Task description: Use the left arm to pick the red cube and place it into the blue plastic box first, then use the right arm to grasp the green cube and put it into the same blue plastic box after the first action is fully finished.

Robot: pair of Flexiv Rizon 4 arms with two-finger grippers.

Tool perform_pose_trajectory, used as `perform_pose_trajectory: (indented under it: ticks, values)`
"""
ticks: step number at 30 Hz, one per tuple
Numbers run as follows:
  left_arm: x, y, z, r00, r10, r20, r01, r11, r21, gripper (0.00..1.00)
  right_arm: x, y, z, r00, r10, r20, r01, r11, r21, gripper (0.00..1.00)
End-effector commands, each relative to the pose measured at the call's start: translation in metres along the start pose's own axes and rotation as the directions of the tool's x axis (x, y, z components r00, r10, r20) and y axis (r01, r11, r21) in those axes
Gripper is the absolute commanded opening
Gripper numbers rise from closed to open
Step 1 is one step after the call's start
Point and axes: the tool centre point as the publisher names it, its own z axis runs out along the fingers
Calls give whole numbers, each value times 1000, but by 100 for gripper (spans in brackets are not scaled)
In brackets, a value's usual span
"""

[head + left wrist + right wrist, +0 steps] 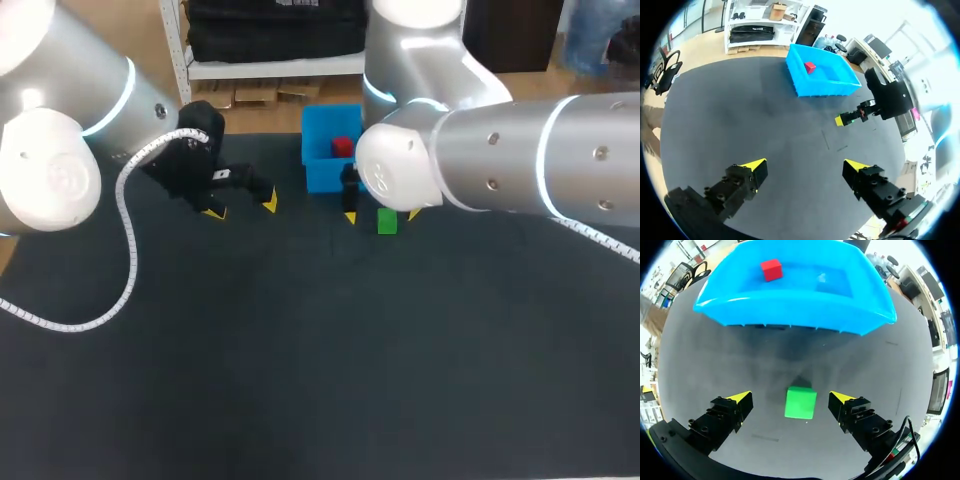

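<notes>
Red cube [342, 146] lies inside the blue box [318, 125], upper ctr of the head view, toward the box's far side, so step one of the task looks done. Green cube [387, 221] sits on the dark mat [300, 380] just in front of the box, right of ctr, apart from its near wall. R gripper [790, 399] straddles it, fingers spread wide, one yellow tip each side of the cube w/ gaps on both sides; nothing gripped yet. That stance reads as lining up for the grasp: the cube is roughly square to the fingers, so a straight squeeze should catch two flat faces. L gripper [241, 207] sits left of the box, upper left of ctr, fingers apart and empty, prob. held aside to leave the R arm a free lane. Room: the box's near wall stands close ahead of the green cube, so the lift must clear the rim before moving in. Box interior is open beside the red cube. Bare mat spreads across the lower half of the frame; the two grippers are well apart.
</notes>
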Motion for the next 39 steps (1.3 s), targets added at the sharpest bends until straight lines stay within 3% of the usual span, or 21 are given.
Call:
perform_pose_trajectory:
  ticks: [1, 15, 25, 39]
  values:
    - [-1, 1, 1, 1000, 1, 0, -1, 1000, 3, 100, -7, -2, 3, 1000, 3, -13, -3, 1000, -7, 100]
    - [-1, 1, 1, 1000, 1, 0, -1, 1000, 3, 100, -6, -12, 8, 1000, 27, -14, -27, 1000, -7, 100]
    - [-1, 1, 1, 1000, 1, 0, -1, 1000, 3, 100, 4, -7, 14, 999, 33, -27, -33, 999, -12, 100]
    - [-1, 1, 1, 1000, 1, 0, -1, 1000, 3, 100, 0, -6, 17, 999, 31, -18, -31, 999, -9, 100]
